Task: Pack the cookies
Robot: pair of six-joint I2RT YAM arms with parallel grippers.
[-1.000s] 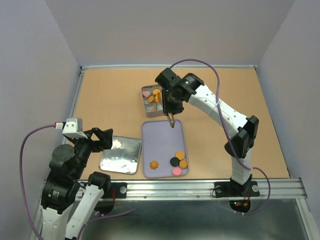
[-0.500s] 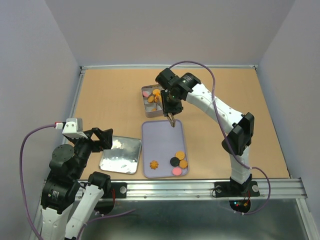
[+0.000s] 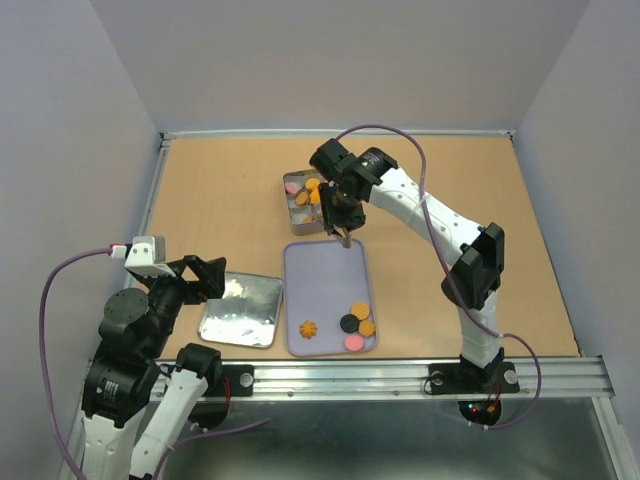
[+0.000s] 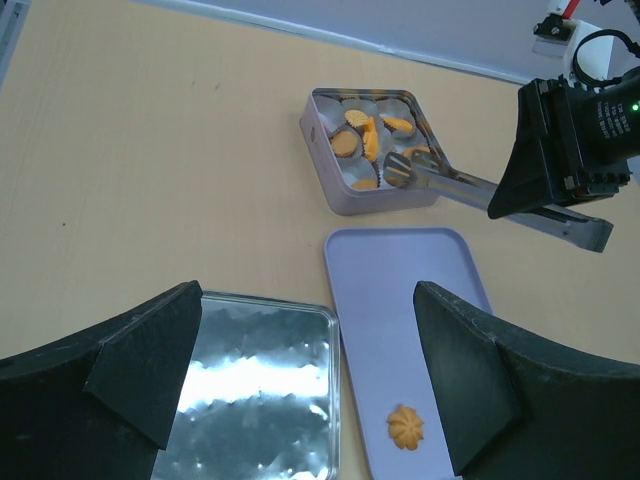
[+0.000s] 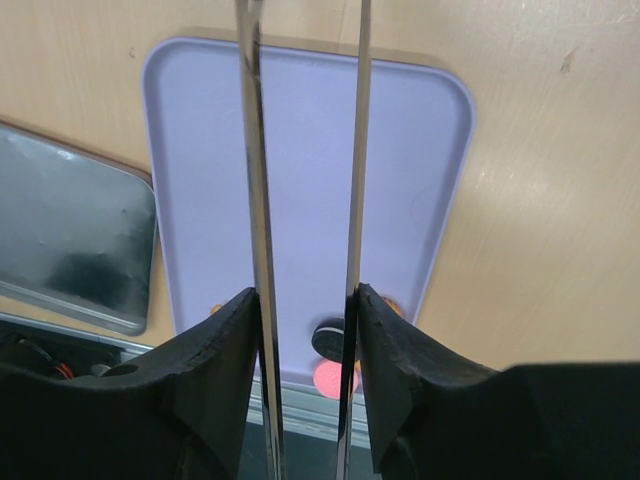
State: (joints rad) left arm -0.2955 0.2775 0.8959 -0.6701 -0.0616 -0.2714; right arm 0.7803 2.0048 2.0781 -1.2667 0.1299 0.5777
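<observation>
Elbow on the right arm has drifted a bit left since a second ago; the tongs barely budged. So the right gripper [image 5: 305, 310] is clamped on the tongs [image 4: 450, 183], blades a little apart, tips over the tin [image 4: 370, 200] at the far middle. As for the cookies [image 4: 362, 140], several orange ones plus a pink sit in the tin. Four more bunch at the near right corner of the tray [image 3: 325, 275], and a flower cookie [image 4: 405, 427] sits at its near left. Over on the near left, the left gripper [image 4: 310, 375] gapes wide above the lid [image 4: 240, 400].
</observation>
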